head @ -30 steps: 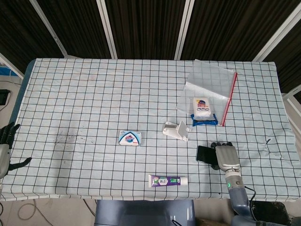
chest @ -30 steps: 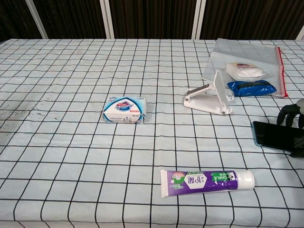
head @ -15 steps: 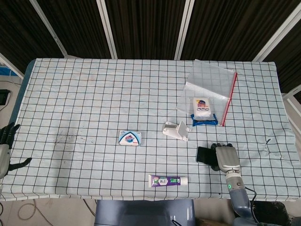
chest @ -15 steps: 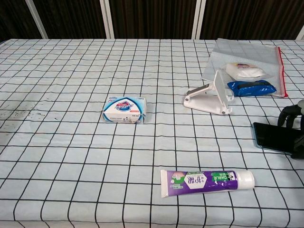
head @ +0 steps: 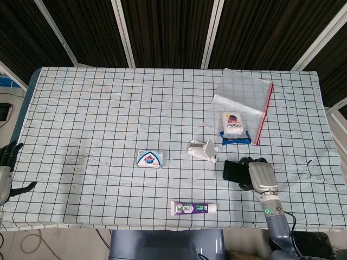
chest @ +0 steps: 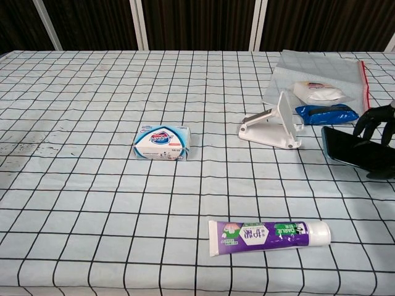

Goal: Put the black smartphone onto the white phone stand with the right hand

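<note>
The right hand (head: 259,174) is gripping the phone (head: 235,170), its fingers wrapped over the right end, and the phone is sticking out leftward from the hand. In the chest view the phone (chest: 350,152) is sitting tilted, its near edge seemingly raised off the surface (head: 97,119), though whether the far edge is touching the cloth cannot be told. The hand (chest: 378,143) is showing only partly at the frame's right edge there.

The stand (head: 203,150) is lying up and to the left of the phone, nearer the middle of the surface, just beside the phone's free end but apart from it. The phone's long axis is running roughly left to right, parallel to the front edge of the surface, so its free end is pointing toward the stand (chest: 274,125). The stand's upright plate is rising at the right side of its base, set sideways to the front edge. Judging from this, the coming move is calling for a short carry left and away, plus turning and tipping the phone so its lower long edge drops onto the lip.

The left hand (head: 6,162) is resting at the left edge of the surface, fingers spread, holding nothing, and is far from the stand; the right hand is much nearer.
</note>
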Available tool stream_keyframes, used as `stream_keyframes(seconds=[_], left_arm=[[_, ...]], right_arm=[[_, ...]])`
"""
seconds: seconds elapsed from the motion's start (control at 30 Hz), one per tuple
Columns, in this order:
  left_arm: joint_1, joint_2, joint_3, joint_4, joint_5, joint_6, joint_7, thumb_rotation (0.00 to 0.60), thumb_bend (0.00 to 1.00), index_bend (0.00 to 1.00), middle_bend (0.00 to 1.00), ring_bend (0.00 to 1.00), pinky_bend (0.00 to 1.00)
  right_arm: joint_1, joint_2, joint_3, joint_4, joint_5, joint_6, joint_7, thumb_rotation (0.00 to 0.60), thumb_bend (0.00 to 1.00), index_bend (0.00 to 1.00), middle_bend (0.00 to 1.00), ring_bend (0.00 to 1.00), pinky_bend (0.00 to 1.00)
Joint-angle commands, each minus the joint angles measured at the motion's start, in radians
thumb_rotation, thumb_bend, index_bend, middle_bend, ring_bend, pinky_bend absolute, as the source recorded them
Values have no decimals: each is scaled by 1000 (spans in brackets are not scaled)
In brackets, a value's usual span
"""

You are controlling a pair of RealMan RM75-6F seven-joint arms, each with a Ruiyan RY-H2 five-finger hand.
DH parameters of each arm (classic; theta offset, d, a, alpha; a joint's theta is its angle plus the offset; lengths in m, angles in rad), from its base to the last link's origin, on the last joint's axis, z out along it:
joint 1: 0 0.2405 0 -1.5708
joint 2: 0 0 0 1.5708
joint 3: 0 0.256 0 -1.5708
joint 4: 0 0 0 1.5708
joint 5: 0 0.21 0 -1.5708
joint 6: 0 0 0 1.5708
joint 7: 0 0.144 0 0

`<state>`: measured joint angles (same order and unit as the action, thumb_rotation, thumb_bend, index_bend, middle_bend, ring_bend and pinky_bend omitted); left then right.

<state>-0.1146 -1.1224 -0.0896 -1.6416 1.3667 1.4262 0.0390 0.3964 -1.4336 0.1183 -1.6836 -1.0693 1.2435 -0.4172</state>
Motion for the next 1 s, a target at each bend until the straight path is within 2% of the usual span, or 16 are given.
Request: stream_keyframes(seconds=[0.03,0.3,0.47,0.63,1.0], left_arm=[[0,0,0,0,1,1,-1,600,0,0,0,0,0],[0,-1,2,1,3,-1,1,600,0,0,0,0,0],[0,-2,2,1,1,-1,1,600,0,0,0,0,0],[-2,-1,1,0,-3,-6,-1,600,0,0,0,0,0],[-5,-1,0,-2,-13,-16,-2,600,0,0,0,0,0]], right_arm=[[-9,3,49,-5,-30,13,118,600,393,453,580,427,282],[-1,-42,169,2,-60,2,452,600,377,454,577,426,282],[20,-84,217,33,-58,-29,590,600,376,454,577,425,282],[41,-138,240,90,-68,-57,710,600,376,454,577,423,282],[78,-243,266,220,-85,-90,875,600,376,454,575,416,282]])
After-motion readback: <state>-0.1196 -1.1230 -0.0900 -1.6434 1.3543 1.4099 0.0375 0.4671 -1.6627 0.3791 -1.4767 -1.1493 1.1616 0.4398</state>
